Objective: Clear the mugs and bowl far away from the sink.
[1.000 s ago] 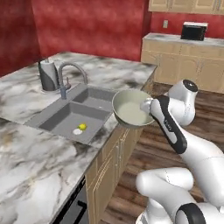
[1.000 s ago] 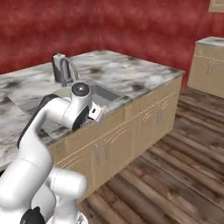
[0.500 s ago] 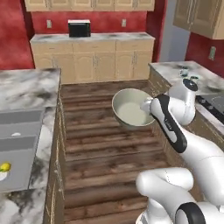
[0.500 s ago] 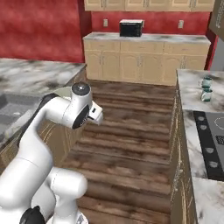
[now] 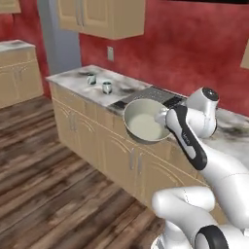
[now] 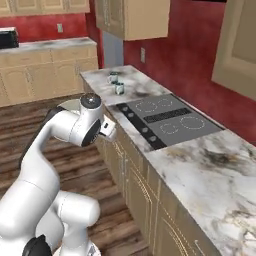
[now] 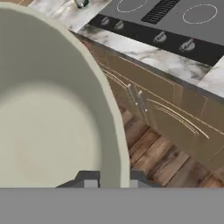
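While its forearm folds back at a sharp elbow, the white arm holds the bowl out in the air in front of a run of wooden cabinets, the pale cream-green dish tipped so its glossy inside faces the left base camera. The gripper is pinched on the bowl's rim, one dark finger tip on each side of the wall in the hand view, where the bowl looms large over the plank floor. In the right base view the wrist points away toward the cabinet fronts. On the marble counter beyond, two mugs stand near each other, well apart from the bowl and just past the black cooktop; whether they touch is hard to say at this range.
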